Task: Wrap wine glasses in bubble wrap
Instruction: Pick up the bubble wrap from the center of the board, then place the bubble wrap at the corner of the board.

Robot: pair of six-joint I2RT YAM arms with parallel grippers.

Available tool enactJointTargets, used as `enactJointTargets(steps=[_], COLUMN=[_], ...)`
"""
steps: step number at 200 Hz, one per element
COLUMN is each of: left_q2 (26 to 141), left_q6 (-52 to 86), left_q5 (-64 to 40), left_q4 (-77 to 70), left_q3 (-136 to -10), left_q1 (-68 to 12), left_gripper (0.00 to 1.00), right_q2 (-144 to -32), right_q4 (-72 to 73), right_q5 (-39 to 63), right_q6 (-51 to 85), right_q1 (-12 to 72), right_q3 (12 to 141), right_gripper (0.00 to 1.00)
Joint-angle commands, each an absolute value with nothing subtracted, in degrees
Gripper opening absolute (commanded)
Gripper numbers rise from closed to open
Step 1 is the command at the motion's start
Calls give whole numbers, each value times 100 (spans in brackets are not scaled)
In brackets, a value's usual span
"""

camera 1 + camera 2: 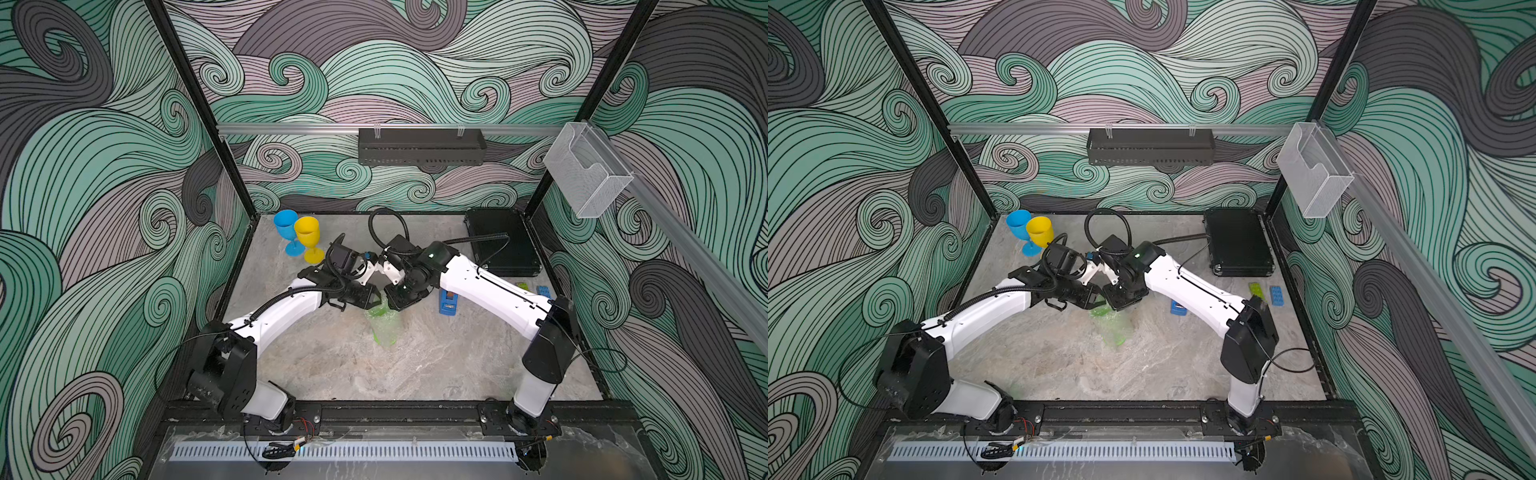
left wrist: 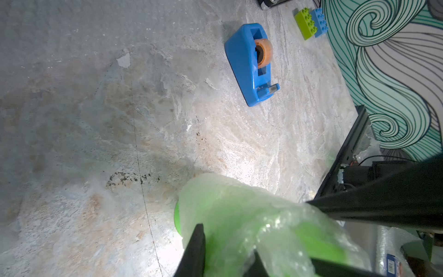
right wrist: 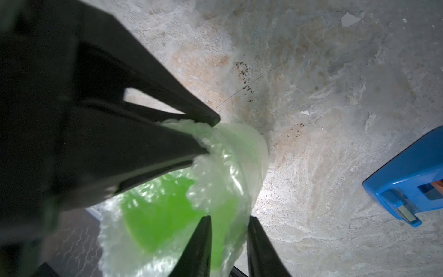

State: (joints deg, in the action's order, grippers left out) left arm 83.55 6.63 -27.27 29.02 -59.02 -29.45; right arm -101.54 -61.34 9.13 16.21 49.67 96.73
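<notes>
In both top views the green goblet (image 1: 382, 328), swathed in bubble wrap (image 1: 395, 324), is seen at mid-frame on or just over the table (image 1: 415, 370). Both wrist views show the grips. The left tool (image 3: 208, 136) is nipped almost closed on a wrap edge. The right tool (image 3: 230, 218) is parted, with the bundle between its fingers. The tape dispenser (image 2: 247, 64) is shown whole in the left wrist view, where a barcode label (image 2: 393, 266) cannot be read. The blue goblet (image 1: 286, 226) and yellow goblet (image 1: 308, 235) stand upper left. Bare table lies below the bundle.

Three wine glasses, blue (image 1: 286, 224), yellow (image 1: 306, 232), green (image 3: 155, 211), one bubble wrap sheet (image 3: 239, 153), one tape dispenser (image 2: 249, 64), two bricks (image 2: 311, 22)
</notes>
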Motion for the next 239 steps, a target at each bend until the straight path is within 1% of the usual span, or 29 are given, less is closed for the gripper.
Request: enactJointTargets(steps=[1, 18, 58, 76, 91, 102, 123, 146, 157, 167, 190, 201, 209, 217, 239], left_q2=[8589, 8549, 8192, 7736, 7437, 7216, 6913, 6776, 6851, 6973, 7379, 7610, 7779, 7961, 8700], left_q6=[408, 290, -183, -516, -841, -1082, -1703, -2107, -2290, -2473, -2655, -2737, -2751, -2749, -2832], left_q5=[-2225, -2156, -1813, -1721, -1680, -1552, -1143, -431, -54, 86, 110, 119, 114, 78, 31], left_q4=[3811, 3916, 4254, 4421, 4581, 4671, 4924, 4974, 5051, 5221, 5454, 5459, 5418, 5349, 5292], left_q3=[-5698, -5776, -6068, -6146, -6228, -6285, -6496, -6730, -6925, -7148, -7765, -8043, -8232, -8400, -8959], left_q1=[-3062, -3098, -3096, -2967, -2635, -2370, -1896, -1291, -1050, -807, -87, 257, 518, 776, 1284], left_gripper=[13, 0, 0, 0, 0, 0, 0, 0, 0, 0, 0, 0, 0, 0, 0], right_q2=[-9765, -9642, -9095, -8655, -8194, -7840, -7235, -6716, -6536, -6417, -6285, -6306, -6343, -6378, -6502], right_q4=[-6088, -6065, -5980, -5881, -5860, -5797, -5735, -5734, -5733, -5739, -5739, -5739, -5744, -5739, -5642], right_q5=[1168, 1167, 1099, 999, 987, 953, 810, 634, 527, 480, 527, 573, 607, 643, 679], right_q6=[1559, 1573, 1646, 1644, 1661, 1620, 1507, 1371, 1348, 1367, 1436, 1453, 1487, 1514, 1538], right_q1=[4945, 4880, 4680, 4496, 4235, 4046, 3621, 3226, 3077, 2938, 2740, 2695, 2664, 2648, 2641], right_q3=[9689, 9584, 9252, 8955, 8660, 8403, 7958, 7658, 7551, 7465, 7312, 7241, 7210, 7192, 7113], right_gripper=[37, 40, 44, 45, 47, 50, 54, 66, 72, 77, 87, 94, 98, 99, 100])
